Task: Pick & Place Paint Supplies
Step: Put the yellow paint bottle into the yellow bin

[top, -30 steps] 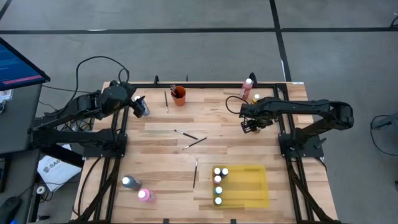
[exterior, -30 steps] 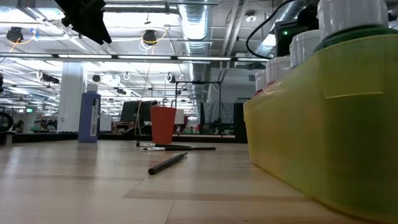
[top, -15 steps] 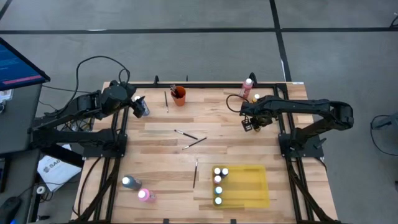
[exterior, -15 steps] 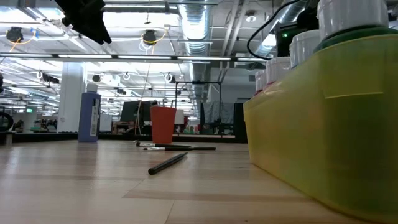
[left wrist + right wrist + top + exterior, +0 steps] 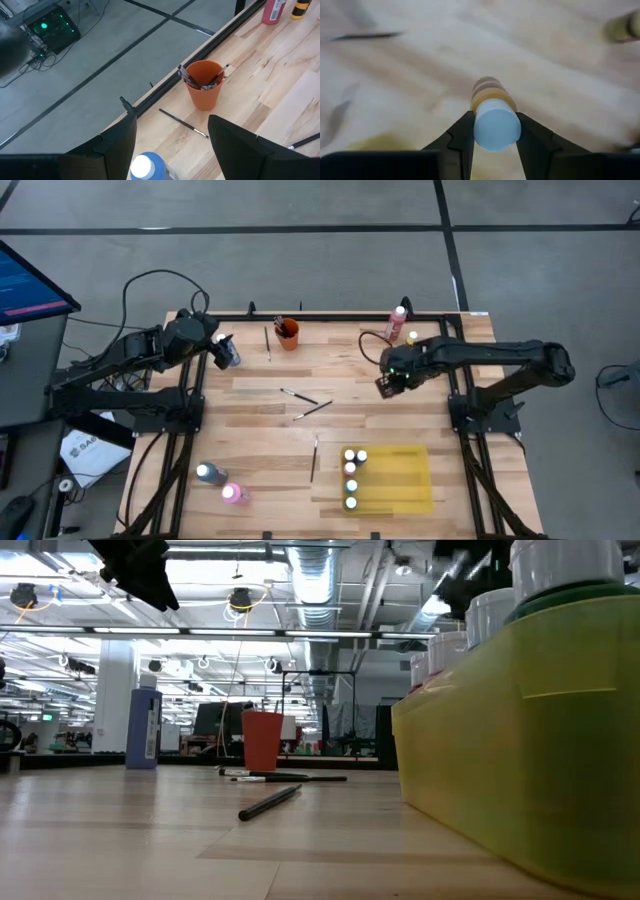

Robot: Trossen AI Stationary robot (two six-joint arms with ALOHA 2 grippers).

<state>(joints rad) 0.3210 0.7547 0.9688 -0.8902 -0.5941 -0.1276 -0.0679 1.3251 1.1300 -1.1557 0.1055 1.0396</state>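
While the right gripper [image 5: 493,131] hangs above the table's right half, its two fingers [image 5: 462,137] are clamped on a white-capped bottle [image 5: 494,120] with a brownish-yellow body, lifted clear of the wood; in the high view that gripper [image 5: 388,383] sits left of its own base, over bare boards; behind it, at the table's far edge, stand a pink bottle [image 5: 398,320] and a yellow bottle [image 5: 412,338]; toward the near edge lies the yellow tray [image 5: 405,480] with four white-capped bottles [image 5: 351,470] along its left side; loose paintbrushes [image 5: 305,402] lie at mid-table; the left gripper [image 5: 170,145] waits at the far left with its fingers spread, a blue bottle [image 5: 147,167] below it, near the orange cup [image 5: 204,84] of brushes.
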